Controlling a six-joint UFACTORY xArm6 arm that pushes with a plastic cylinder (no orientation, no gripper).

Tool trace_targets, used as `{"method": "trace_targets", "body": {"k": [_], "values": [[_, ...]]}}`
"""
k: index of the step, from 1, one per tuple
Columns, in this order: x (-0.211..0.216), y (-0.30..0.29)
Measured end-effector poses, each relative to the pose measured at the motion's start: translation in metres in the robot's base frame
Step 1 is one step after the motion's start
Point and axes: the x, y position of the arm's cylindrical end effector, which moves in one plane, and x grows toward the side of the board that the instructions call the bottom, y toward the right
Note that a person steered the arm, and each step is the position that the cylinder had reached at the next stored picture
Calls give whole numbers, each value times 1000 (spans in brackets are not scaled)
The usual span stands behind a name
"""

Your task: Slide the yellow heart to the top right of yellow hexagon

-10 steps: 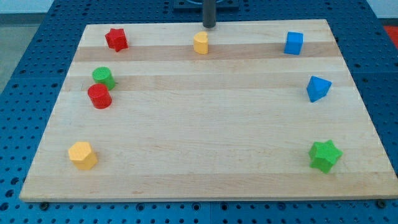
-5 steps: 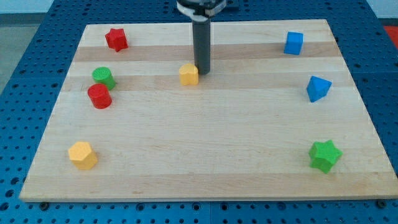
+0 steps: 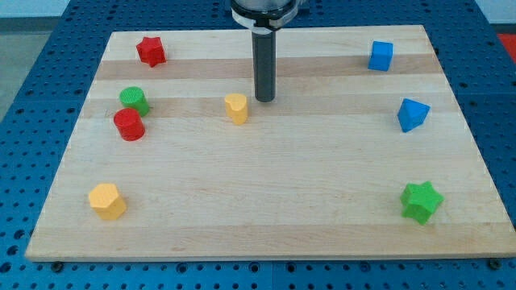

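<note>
Eight small coloured blocks lie on the pale wooden board (image 3: 266, 201). My tip (image 3: 264, 99), the end of a straight dark rod with no pincer to open or close, stands just to the view's right of the yellow heart block (image 3: 236, 107), apart from it, in the board's upper middle. The yellow hexagon block (image 3: 107, 200) sits well away near the bottom left corner. A red cylinder (image 3: 129, 124) touches a green cylinder (image 3: 135, 100) by the left edge.
</note>
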Motion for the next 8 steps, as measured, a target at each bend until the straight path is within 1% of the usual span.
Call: {"method": "trace_targets", "body": {"k": [1,2,5,6,7,8], "values": [[0,-8],[0,-34],[0,-41],[56,-59],[62,-60],[77,-67]]}}
